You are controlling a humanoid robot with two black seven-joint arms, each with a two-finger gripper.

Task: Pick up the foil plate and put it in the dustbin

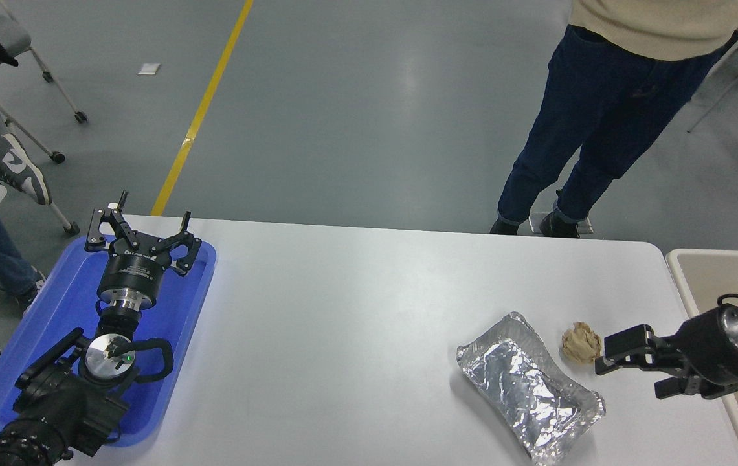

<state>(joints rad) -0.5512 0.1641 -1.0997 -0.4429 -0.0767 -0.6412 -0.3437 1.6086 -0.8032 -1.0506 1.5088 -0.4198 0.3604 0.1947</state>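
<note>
The foil plate [527,395], a crinkled silver tray, lies flat on the white table [356,310] near its front right. My right gripper [631,378] comes in from the right edge, low over the table, its jaws open and empty, pointing left. It is just right of the foil plate's far end and apart from it. The dustbin [712,285], beige with a thick rim, stands off the table's right edge, partly behind my right arm. My left gripper [139,233] is parked open over a blue tray at the lower left.
A small crumpled tan paper ball [581,342] lies just beyond the foil plate, close to my right gripper's upper finger. The blue tray [58,323] lies at the table's left. A person in dark jeans [589,129] stands at the far right side.
</note>
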